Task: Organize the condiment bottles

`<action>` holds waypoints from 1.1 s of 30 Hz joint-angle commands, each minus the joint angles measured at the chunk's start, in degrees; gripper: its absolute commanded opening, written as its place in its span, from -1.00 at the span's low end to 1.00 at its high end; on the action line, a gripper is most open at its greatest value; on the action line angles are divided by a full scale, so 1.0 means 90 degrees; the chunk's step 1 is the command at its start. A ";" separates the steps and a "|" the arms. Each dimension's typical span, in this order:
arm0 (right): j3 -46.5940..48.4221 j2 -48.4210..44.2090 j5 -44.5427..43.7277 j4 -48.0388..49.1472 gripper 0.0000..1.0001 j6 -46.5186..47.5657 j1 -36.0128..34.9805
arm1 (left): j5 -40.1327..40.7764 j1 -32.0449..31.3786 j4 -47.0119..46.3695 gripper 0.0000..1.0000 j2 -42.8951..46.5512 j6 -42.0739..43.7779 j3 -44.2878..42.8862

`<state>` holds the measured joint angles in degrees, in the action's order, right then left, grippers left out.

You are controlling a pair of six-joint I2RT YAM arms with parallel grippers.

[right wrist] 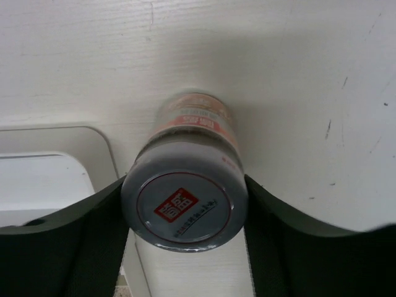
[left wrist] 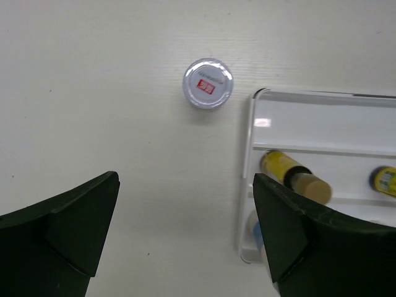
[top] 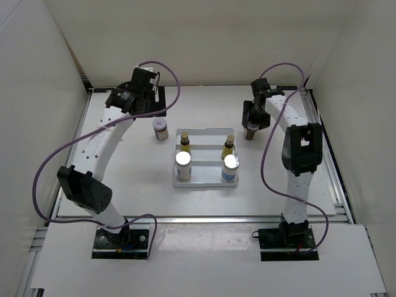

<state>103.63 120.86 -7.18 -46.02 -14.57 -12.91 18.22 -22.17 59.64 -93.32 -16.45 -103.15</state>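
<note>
Right gripper (top: 253,122): jaws clenched on a brown jar (right wrist: 184,207) at lid height, just off the tray's (top: 204,131) far right corner. Left gripper (left wrist: 185,185): jaws released, holding nothing. The second brown jar (left wrist: 208,83) stands just off the tray's far left corner. White cylinders (top: 184,159) sit on the tray's near step, yellow bottles (top: 184,142) on the middle one. Judgement: lift straight, keep the jar upright, clear the rim, set it on the far step.

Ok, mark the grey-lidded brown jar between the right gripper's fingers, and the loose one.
Held grey-lidded brown jar (right wrist: 184,210): right wrist view, lid centre.
Loose grey-lidded brown jar (left wrist: 208,83): left wrist view, lid centre.
</note>
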 commanded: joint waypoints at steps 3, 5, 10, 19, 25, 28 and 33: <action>0.0341 -0.0204 -0.0041 0.0045 -0.14 0.0056 -0.0021 | 0.0046 0.0227 0.0014 1.00 0.0115 0.0109 0.0562; 0.0341 -0.0565 -0.0324 0.0045 -0.41 0.0056 -0.0089 | 0.0046 0.0373 -0.0064 1.00 0.0115 0.0109 0.0689; 0.0399 -0.1250 -0.0980 0.0191 -0.73 0.0368 -0.0577 | -0.0012 0.0501 -0.0258 1.00 0.0056 0.0050 0.0924; 0.0682 -0.1116 0.0211 0.0133 -0.78 0.0427 -0.1231 | -0.0130 0.0745 -0.0318 1.00 -0.0071 -0.0008 0.1178; 0.0682 -0.0676 0.0612 0.0074 -0.78 0.0427 -0.1359 | -0.0266 0.0862 -0.0434 1.00 -0.0071 -0.0008 0.1237; 0.0682 -0.0528 0.0739 0.0074 -0.75 0.0427 -0.1418 | -0.0325 0.0862 -0.0435 1.00 -0.0071 -0.0008 0.1296; 0.0624 -0.0275 0.0739 0.0074 -0.70 0.0427 -0.1418 | -0.0471 0.0862 -0.0551 1.00 -0.0187 -0.0008 0.1354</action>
<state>107.90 118.89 -1.67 -47.37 -11.38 -25.54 15.88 -14.72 56.29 -94.70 -16.16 -91.37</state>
